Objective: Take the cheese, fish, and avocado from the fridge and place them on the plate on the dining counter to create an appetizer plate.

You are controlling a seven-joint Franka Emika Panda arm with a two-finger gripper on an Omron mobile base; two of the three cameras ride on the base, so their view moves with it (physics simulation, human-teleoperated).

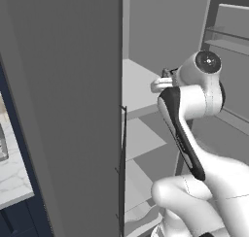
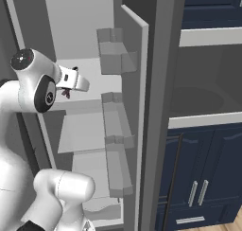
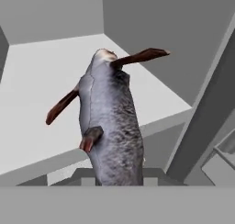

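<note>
One fish [image 3: 110, 122] is in sight: a grey body with reddish-brown fins, seen from the hand view standing up lengthwise from the bottom of that picture. Its lower end sits right at the end effector [image 3: 114, 175], whose dark fingertips are mostly hidden behind the body; the fish appears to be clamped between them, though the contact itself cannot be seen. The fish hangs above a pale shelf [image 3: 41, 103], and whether any part of it touches the shelf cannot be told.

One fridge [image 1: 63, 110] stands open. In the left base view the arm reaches into it at upper-shelf height, with the end effector [image 1: 165, 76] just past the wrist and partly covered by it. In the right base view the end effector [image 2: 68, 90] is over the same shelf, with a small dark reddish bit showing beneath the wrist, which may be a fin of the fish.

Three door racks [image 2: 116, 50] are visible on the open door in the right base view, one above the other. At least three inner shelf levels can be counted in the left base view.
</note>
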